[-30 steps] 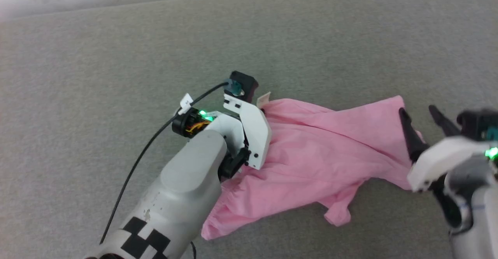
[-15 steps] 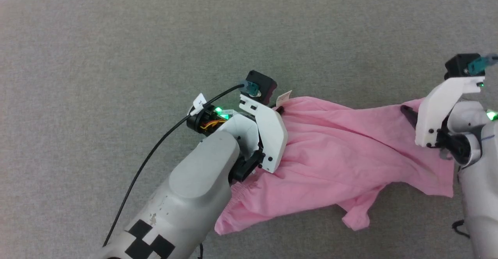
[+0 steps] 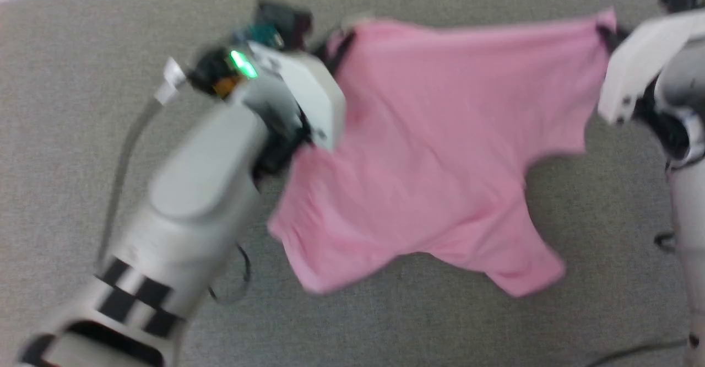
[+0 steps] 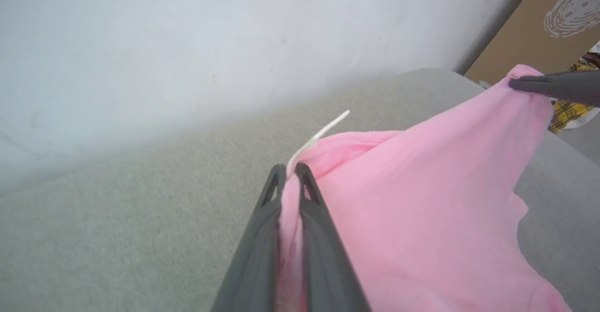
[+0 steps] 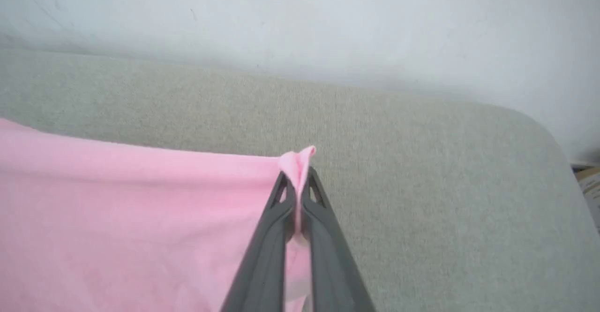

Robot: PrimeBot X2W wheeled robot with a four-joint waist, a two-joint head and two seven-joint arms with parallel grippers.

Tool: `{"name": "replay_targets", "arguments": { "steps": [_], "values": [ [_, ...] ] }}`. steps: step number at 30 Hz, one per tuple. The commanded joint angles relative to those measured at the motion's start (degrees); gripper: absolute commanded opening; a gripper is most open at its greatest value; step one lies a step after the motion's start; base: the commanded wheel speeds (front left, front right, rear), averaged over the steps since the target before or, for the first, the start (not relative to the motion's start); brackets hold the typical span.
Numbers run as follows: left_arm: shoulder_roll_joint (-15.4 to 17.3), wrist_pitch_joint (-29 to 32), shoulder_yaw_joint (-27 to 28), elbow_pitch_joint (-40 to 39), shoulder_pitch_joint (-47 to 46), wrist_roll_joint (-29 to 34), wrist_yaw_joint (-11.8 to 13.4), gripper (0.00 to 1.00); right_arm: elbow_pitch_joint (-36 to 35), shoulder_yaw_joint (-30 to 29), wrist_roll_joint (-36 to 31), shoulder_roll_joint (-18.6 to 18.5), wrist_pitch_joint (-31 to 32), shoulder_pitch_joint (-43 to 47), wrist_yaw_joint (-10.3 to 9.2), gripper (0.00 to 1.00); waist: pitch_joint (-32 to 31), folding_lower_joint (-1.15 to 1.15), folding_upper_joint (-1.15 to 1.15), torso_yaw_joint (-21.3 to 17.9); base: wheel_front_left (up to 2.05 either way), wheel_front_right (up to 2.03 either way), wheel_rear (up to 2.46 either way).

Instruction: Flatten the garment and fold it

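Observation:
The garment (image 3: 440, 146), a plain light pink cloth, hangs stretched wide between my two grippers over the grey surface, its lower edge trailing toward me. My left gripper (image 3: 336, 44) is shut on the garment's upper left corner; in the left wrist view the cloth (image 4: 422, 209) is pinched between the two dark fingers of that gripper (image 4: 290, 171), with a white tag (image 4: 323, 131) sticking out past them. My right gripper (image 3: 606, 31) is shut on the upper right corner. The right wrist view shows a small pink fold (image 5: 297, 159) poking out above that gripper (image 5: 297, 181).
A grey fabric surface (image 3: 82, 80) spreads all around and ends at a white wall (image 5: 300, 17). Its rounded corner (image 5: 539, 124) lies to the right in the right wrist view. A brown board (image 4: 539, 26) and a yellow plaid item (image 4: 569, 110) stand beyond the surface.
My right gripper has shut on the garment's right corner. Both arms have risen and pulled apart, so the crumpled cloth is now spread wide. The picture is blurred by motion.

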Motion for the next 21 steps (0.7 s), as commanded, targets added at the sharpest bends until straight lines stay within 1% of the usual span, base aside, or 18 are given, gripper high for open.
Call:
{"name": "replay_targets", "arguments": {
  "steps": [1,2,5,6,10,14,16,18,21],
  "values": [
    [3.37,-0.28,1.33,-0.94,-4.34,0.78,-1.03,0.00,-1.06,1.28,0.12,-0.46,-1.75,-4.11,-0.06,0.00,1.21,0.00,0.00,-0.80,0.00,0.00,0.00],
    [4.96,-0.29,2.05,-1.39,-6.25,1.12,-1.37,0.00,-1.39,1.99,0.12,-0.51,-2.62,-6.07,-0.06,0.00,1.60,0.00,0.00,-1.07,0.00,0.00,0.00],
    [8.67,-0.07,5.04,-2.65,-11.90,1.39,-0.93,0.00,-1.92,4.08,-0.03,-0.69,-4.65,-12.35,-0.06,0.00,3.04,0.00,0.00,-1.64,0.00,0.00,0.00],
    [8.67,-0.07,5.04,-2.65,-11.90,1.39,-0.93,0.00,-1.92,4.08,-0.03,-0.69,-4.65,-12.35,-0.06,0.00,3.04,0.00,0.00,-1.64,0.00,0.00,0.00],
    [12.52,-1.19,8.71,-4.08,-18.99,2.22,0.40,0.00,-2.28,5.60,-0.65,-0.79,-7.39,-20.45,-0.06,0.00,5.05,0.00,0.00,-1.95,0.00,0.00,0.00],
    [14.43,-4.75,11.84,-5.73,-24.64,3.72,3.08,0.00,-2.65,5.34,-2.66,-0.68,-11.70,-27.71,-0.06,0.00,6.44,0.00,0.00,-1.70,0.00,0.00,0.00],
    [14.84,-7.12,13.22,-6.54,-26.67,4.32,4.39,0.00,-2.83,5.54,-4.07,-0.92,-13.99,-30.69,-0.06,0.00,6.82,0.00,0.00,-1.48,0.00,0.00,0.00],
    [14.82,-9.24,14.23,-7.37,-28.06,4.49,5.16,0.00,-3.05,5.58,-5.04,-1.20,-15.79,-32.88,-0.06,0.00,6.95,0.00,0.00,-1.09,0.00,0.00,0.00],
    [14.34,-11.04,14.96,-8.23,-28.63,4.14,5.61,0.00,-3.63,5.80,-5.84,-1.91,-17.41,-34.49,-0.06,0.00,6.91,0.00,0.00,-0.28,0.00,0.00,0.00]
  ]
}}
